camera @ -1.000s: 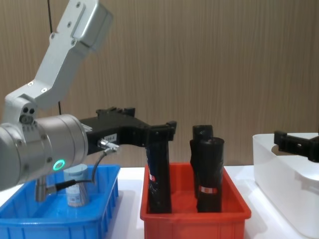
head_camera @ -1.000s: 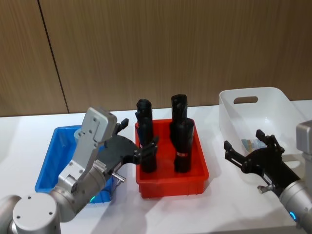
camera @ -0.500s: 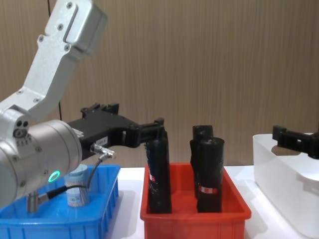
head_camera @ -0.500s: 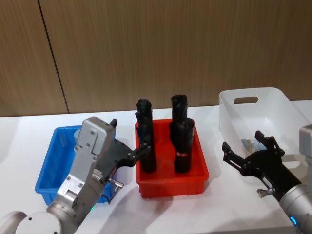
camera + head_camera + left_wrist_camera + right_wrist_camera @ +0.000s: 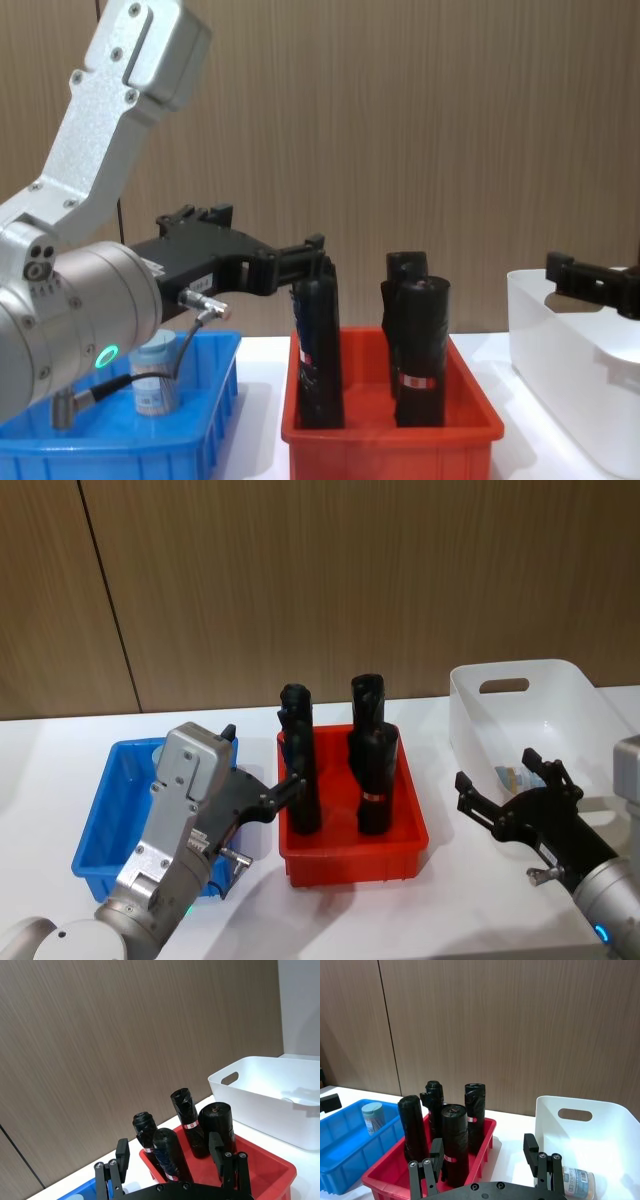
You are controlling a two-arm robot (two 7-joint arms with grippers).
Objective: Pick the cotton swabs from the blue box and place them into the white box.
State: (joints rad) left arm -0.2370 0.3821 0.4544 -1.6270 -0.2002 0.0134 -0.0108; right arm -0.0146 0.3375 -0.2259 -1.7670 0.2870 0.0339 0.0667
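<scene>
One jar of cotton swabs point(image 5: 157, 376) stands upright at the back of the blue box point(image 5: 120, 442), also in the right wrist view point(image 5: 373, 1116). Another jar point(image 5: 514, 776) lies on its side in the white box point(image 5: 560, 670), seen close by the right wrist camera point(image 5: 578, 1180). My left gripper point(image 5: 262, 765) hangs open and empty above the blue box's right edge, its fingers pointing toward the red bin. My right gripper point(image 5: 497, 770) is open and empty at the white box's near left side.
A red bin point(image 5: 350, 858) between the two boxes holds several tall black rolls point(image 5: 372, 770) with red-white labels, close to my left gripper's fingertips. A wood-panel wall stands behind the white table. The front of the table has free room.
My left arm has barely shifted, its gripper still open near the black rolls. The right gripper has barely shifted.
</scene>
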